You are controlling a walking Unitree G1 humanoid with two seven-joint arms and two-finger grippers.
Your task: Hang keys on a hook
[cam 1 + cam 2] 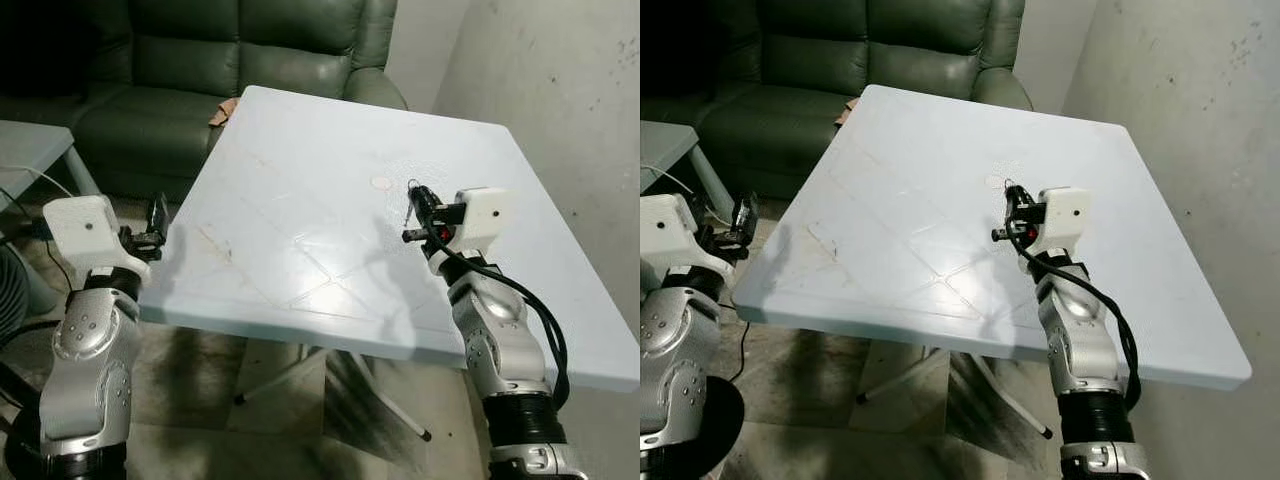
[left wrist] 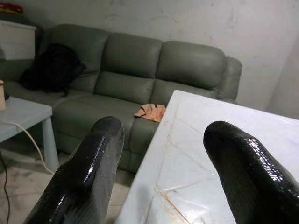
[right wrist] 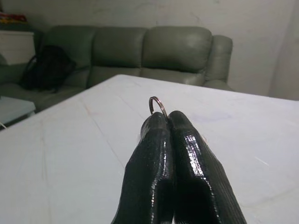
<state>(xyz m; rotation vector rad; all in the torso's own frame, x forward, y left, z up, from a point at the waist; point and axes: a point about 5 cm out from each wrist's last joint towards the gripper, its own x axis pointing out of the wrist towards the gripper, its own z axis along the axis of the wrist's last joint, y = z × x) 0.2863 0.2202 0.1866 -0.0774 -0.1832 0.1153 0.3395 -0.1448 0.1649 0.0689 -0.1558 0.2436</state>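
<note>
My right gripper (image 1: 414,203) hovers over the right middle of the white table (image 1: 290,190). It is shut on a small metal key ring (image 3: 158,104) that sticks up from between the fingertips; a thin piece of the keys (image 1: 408,208) dangles below them in the left eye view. The left gripper (image 1: 157,220) is open and holds nothing. It is raised beside the table's left edge, off the tabletop, and its wide-apart fingers (image 2: 96,154) point toward the sofa.
A green sofa (image 1: 250,50) stands behind the table with an orange cloth (image 2: 150,112) on its seat and a black bag (image 2: 51,67) at its far end. At the left is a small pale side table (image 1: 25,145). A bare wall (image 1: 560,90) runs along the right.
</note>
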